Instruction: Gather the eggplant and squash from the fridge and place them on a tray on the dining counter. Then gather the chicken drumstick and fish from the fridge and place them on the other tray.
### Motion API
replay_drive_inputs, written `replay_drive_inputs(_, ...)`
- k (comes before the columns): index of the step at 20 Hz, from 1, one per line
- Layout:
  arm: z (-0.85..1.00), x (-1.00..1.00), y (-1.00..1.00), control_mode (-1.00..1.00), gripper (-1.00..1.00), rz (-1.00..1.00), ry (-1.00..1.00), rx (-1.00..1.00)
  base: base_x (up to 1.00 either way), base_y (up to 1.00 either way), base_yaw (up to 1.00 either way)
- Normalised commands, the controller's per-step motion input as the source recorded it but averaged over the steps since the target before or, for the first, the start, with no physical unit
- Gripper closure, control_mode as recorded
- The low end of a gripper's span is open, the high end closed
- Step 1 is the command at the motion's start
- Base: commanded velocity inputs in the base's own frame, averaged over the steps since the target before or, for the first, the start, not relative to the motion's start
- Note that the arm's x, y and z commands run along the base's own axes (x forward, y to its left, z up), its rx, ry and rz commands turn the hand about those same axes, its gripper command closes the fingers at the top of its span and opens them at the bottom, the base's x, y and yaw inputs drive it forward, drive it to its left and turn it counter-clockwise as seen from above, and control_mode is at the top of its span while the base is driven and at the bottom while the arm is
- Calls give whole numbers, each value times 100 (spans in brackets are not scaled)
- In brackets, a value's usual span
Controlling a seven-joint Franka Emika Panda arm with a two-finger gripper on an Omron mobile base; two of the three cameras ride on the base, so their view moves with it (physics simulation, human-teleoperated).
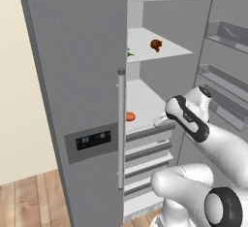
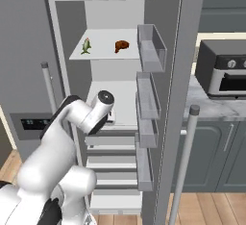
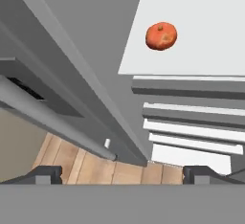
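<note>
The fridge is seen standing open, with its right door swung wide and the left door kept shut. On the upper shelf two task items are laid out well apart: the fish towards the left and the chicken drumstick towards the right. In the left base view the drumstick is spotted on that same shelf, plus a bit of green poking out past the door edge, which can't really be identified.

One shelf down, on the middle shelf, a small round orange-red thing is parked near the front left corner; it's also glimpsed in the left base view. Probably the squash, but that can't be confirmed. Below that, stacked drawers are visible.

The gripper is held in front of the middle shelf's edge, looking down along the drawers and wood floor. Its fingers are spread wide apart, and nothing is gripped between them.
</note>
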Motion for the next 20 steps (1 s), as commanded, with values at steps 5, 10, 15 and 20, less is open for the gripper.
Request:
replay_drive_inputs(5,8,52,14,-100,-100,0,0,4,0,0,0)
replay_drive_inputs(10,-16,33,2,-100,-100,0,-1,0,0,0,0)
replay_drive_inputs(15,-6,20,15,-100,-100,0,-3,0,0,0,0)
replay_drive_inputs(20,-8,26,14,-100,-100,0,-5,1,0,0,0)
